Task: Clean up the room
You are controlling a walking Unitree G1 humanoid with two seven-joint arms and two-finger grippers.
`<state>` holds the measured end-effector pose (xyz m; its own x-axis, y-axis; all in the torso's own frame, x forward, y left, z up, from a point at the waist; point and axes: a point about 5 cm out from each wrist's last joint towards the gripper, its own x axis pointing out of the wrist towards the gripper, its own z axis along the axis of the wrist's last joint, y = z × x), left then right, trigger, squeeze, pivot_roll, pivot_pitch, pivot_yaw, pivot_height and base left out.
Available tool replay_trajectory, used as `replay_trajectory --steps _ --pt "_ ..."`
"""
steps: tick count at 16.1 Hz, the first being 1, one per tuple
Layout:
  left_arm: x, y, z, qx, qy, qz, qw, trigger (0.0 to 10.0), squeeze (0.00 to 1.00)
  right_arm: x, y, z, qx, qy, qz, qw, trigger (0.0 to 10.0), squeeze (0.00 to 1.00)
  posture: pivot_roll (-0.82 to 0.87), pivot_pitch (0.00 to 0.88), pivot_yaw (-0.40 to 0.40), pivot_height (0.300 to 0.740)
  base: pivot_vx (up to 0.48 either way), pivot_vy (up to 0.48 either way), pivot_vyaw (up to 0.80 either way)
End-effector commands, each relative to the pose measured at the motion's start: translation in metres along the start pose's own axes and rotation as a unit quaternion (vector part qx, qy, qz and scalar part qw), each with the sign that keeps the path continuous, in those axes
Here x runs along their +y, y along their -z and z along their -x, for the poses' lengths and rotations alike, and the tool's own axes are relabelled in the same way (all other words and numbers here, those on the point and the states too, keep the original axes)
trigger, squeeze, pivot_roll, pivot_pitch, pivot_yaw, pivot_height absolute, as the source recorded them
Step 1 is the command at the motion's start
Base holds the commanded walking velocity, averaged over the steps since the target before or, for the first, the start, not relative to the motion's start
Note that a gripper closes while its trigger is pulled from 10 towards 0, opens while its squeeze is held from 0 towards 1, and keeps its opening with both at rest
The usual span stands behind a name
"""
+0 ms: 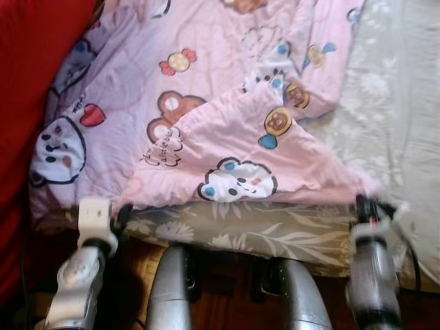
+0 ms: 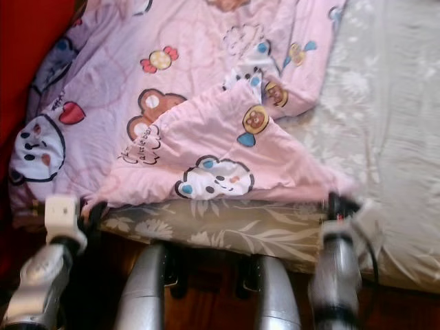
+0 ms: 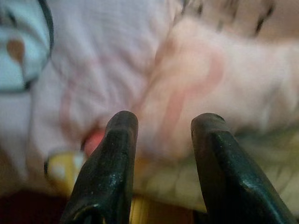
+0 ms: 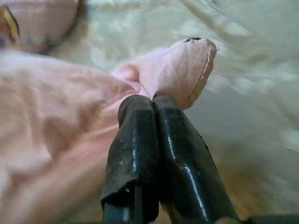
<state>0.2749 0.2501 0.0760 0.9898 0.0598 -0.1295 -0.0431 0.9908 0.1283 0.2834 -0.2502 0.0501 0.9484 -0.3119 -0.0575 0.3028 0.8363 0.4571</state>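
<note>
Pinching the pink blanket (image 1: 227, 158) corner with our right gripper (image 4: 156, 100) at the bed (image 1: 275, 234) edge; left gripper (image 3: 161, 135) fingers spread, by the blanket's other corner.

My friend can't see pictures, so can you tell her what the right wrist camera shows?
The right gripper has its two black fingers pinched shut on a corner of the pink blanket. The rest of the blanket bunches beside them, and under it lies a pale sheet with a leafy pattern, blurred.
</note>
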Motion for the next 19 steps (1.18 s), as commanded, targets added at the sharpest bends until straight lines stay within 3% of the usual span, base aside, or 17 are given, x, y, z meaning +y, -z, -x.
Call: replay_trajectory --steps 1,2,3,5,8,9,10,12,16,19 --pt "0.007 0.027 0.012 0.048 -0.010 -0.001 0.999 10.0 0.00 -0.013 0.005 0.013 0.008 0.017 0.020 1.000 10.0 0.00 0.20 0.298 0.019 0.640 0.000 0.000 0.00" --pt "0.009 0.038 0.014 0.066 -0.015 0.000 0.998 10.0 0.00 -0.016 0.001 0.028 -0.002 0.016 0.039 0.999 10.0 0.00 0.18 0.275 0.015 0.640 0.000 0.000 0.00" --pt "0.010 0.040 0.013 0.070 -0.016 0.000 0.997 10.0 0.00 -0.016 0.002 0.030 -0.001 0.017 0.038 0.999 10.0 0.00 0.17 0.271 0.013 0.640 0.000 0.000 0.00" --pt "0.010 0.049 0.012 0.080 -0.018 0.000 0.997 10.0 0.00 -0.010 0.002 0.051 0.008 -0.003 0.059 0.998 10.0 0.00 0.15 0.253 0.006 0.640 0.000 0.000 0.00" --pt "0.008 0.055 0.006 0.088 -0.018 0.001 0.996 10.0 0.00 -0.028 0.020 0.092 0.058 0.062 0.062 0.994 10.0 0.00 0.13 0.219 0.000 0.640 0.000 0.000 0.00" --pt "0.008 0.056 0.005 0.091 -0.017 0.002 0.996 10.0 0.00 -0.038 0.036 0.112 0.102 0.096 0.066 0.988 10.0 0.00 0.13 0.214 0.001 0.640 0.000 0.000 0.00" --pt "0.008 0.057 0.003 0.094 -0.016 0.002 0.995 10.0 0.00 -0.047 0.053 0.127 0.157 0.117 0.083 0.977 10.0 0.00 0.12 0.205 0.003 0.640 0.000 0.000 0.00" --pt "0.007 0.058 0.002 0.098 -0.014 0.001 0.995 10.0 0.00 -0.076 0.099 0.168 0.332 0.168 0.138 0.918 10.0 0.00 0.11 0.198 0.005 0.640 0.000 0.000 0.00" --pt "0.004 0.061 -0.001 0.100 -0.010 0.000 0.995 10.0 0.00 -0.095 0.110 0.179 0.379 0.211 0.140 0.890 10.0 0.00 0.12 0.187 0.005 0.640 0.000 0.000 0.00" --pt "0.003 0.064 -0.001 0.105 -0.012 0.001 0.994 10.0 0.00 -0.089 0.115 0.155 0.372 0.165 0.136 0.903 10.0 0.00 0.12 0.178 0.005 0.640 0.000 0.000 0.00"
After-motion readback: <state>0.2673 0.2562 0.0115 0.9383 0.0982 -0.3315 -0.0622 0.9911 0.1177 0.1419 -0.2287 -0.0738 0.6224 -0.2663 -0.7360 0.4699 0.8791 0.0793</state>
